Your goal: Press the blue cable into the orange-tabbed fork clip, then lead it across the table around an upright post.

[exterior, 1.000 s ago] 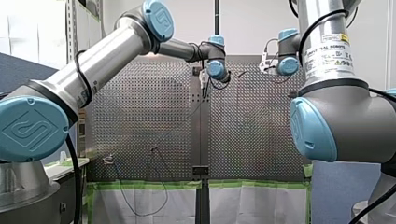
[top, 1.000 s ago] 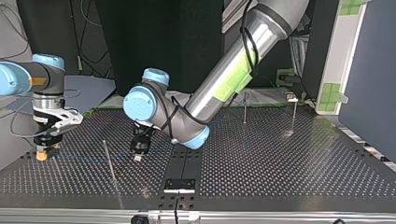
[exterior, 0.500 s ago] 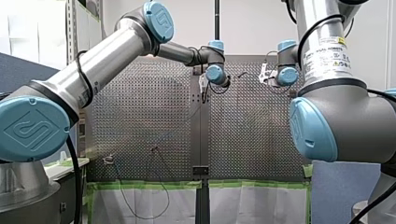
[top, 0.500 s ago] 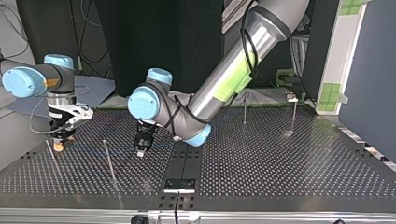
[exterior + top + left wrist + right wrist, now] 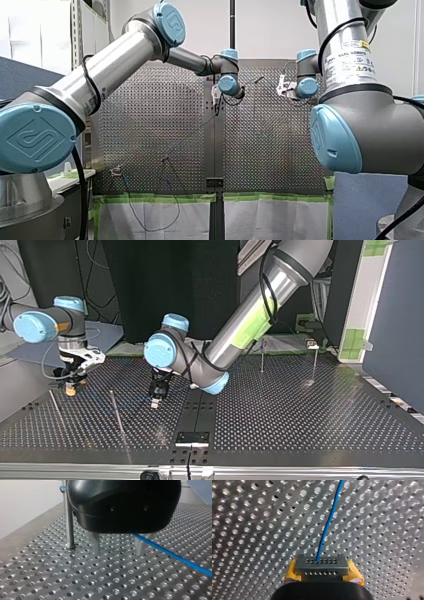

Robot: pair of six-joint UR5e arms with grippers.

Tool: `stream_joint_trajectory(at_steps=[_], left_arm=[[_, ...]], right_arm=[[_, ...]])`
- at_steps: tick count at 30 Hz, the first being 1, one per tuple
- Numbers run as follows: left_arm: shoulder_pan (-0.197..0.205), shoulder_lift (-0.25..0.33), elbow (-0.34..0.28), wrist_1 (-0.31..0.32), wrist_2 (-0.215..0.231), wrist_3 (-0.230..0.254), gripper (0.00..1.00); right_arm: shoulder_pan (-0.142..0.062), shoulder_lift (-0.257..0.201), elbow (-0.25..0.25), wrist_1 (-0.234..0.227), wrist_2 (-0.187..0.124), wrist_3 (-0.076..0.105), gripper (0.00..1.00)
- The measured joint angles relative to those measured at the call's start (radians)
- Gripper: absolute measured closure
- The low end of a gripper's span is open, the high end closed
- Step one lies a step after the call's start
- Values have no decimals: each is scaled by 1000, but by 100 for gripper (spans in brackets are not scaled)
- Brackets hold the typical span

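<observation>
blue cable (image 5: 330, 520) first: it comes straight out of my right pincer (image 5: 322, 566), which is pressed together on it, yellow pads showing either side; from there it runs off over the perforated surface (image 5: 300, 410). In the left wrist view it passes right by one metal finger (image 5: 139, 546) of my left pincer (image 5: 118, 552) and carries on away from it; those fingers are spread, holes showing between them, so as far as I can see nothing on that side is clamping the cable. An upright post (image 5: 68, 520) stands just beside that pincer, with a bit of blue near its top; can't tell what that is. In the top view a thin rod (image 5: 116, 412) sits between my two pincers. The orange-tabbed fork clip? honestly can't pick it out anywhere, so no idea if the cable is seated.

What I reckon could go wrong:
- the cable only leans on that one finger; swing round the post and it could slide off, ending up on the wrong side of the post
- pull too hard and it may creep through the yellow pads, or pop out of the clip if it's in there at all
- too little tension and the slack may droop onto the holes and drag
- my left pincer is so close to the post that a sloppy arc could knock a finger into it
</observation>
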Motion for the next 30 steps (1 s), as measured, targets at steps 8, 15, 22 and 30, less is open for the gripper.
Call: stream_joint_trajectory(at_steps=[8, 15, 22, 30], left_arm=[[3, 0, -28, 3, -29, -23, 0], [11, 0, -34, 3, -48, -67, 0], [25, -1, -55, 3, -55, -89, 0], [39, -3, -97, 12, -56, -92, 0]], right_arm=[[2, 13, 20, -3, 26, -6, 100], [9, 63, 58, -17, 68, -8, 100], [13, 117, 107, -80, 91, 4, 100], [15, 188, 119, -126, 109, 1, 100]])
